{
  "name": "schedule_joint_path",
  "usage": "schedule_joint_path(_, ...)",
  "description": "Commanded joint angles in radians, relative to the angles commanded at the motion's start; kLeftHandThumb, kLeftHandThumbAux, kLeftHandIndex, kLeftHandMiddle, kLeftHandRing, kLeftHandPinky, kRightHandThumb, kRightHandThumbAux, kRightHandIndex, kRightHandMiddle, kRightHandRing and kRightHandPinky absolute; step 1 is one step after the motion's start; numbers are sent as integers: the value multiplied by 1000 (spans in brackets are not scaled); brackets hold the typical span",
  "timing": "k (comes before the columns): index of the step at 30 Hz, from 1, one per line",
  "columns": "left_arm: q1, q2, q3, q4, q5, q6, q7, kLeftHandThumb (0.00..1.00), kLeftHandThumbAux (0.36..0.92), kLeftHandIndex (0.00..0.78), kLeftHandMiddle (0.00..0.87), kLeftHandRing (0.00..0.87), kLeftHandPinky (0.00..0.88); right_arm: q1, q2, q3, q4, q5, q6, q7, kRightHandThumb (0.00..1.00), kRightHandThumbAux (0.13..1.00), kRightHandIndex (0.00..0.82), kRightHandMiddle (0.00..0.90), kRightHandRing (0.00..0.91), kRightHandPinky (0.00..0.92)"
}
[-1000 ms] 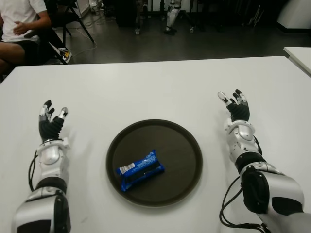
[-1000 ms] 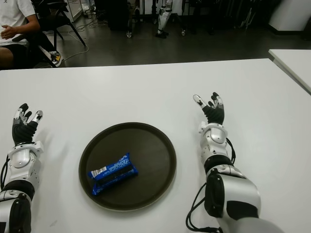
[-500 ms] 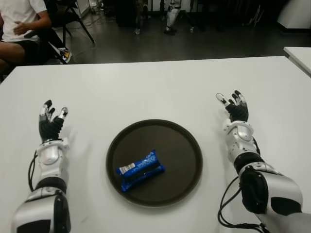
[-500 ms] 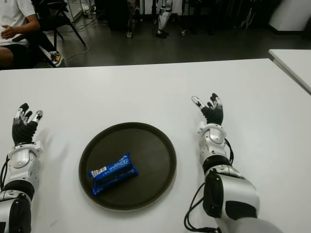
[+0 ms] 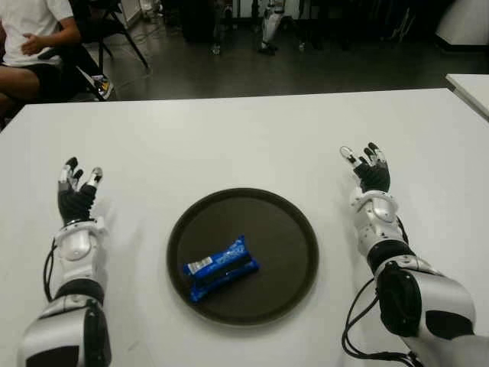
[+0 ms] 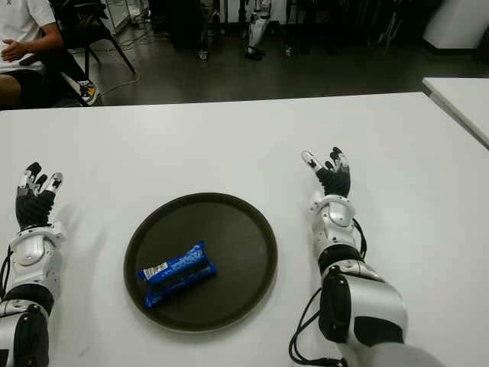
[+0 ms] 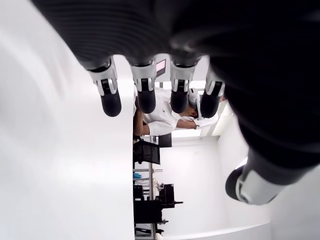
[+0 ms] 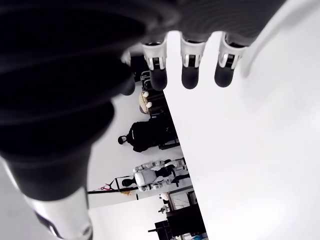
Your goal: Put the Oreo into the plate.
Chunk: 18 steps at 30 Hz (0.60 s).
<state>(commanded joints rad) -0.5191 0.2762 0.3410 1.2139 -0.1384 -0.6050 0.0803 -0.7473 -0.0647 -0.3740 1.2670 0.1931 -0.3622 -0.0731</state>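
A blue Oreo pack (image 5: 220,267) lies inside the round dark plate (image 5: 283,222), in its near left part. To the plate's left, my left hand (image 5: 76,187) shows over the white table with fingers spread and nothing in them. My right hand (image 5: 367,162) shows to the right of the plate, fingers also spread and empty. Both wrist views show straight fingers (image 7: 145,95) (image 8: 192,70) with only the table and the room beyond them.
The white table (image 5: 244,138) stretches wide around the plate. A seated person (image 5: 30,38) is beyond the table's far left corner, next to black chairs. A second white table (image 5: 470,88) edges in at the far right.
My left hand has shifted slightly to the left and away. My right hand has barely moved. The Oreo pack stays in the plate.
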Motion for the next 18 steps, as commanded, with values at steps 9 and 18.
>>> schedule_joint_path(9,0,0,-4,-2,4,6,1,0,637,0,0,0,0,-3,-5,5,1,-6,11,-8,0,802,0,15,26,54)
schedule_joint_path(18,-2,4,-17,-2,18,23,18,0,658,0,0,0,0,-5,-5,2,1,-2,15,-18,0,818,7,23,35,61)
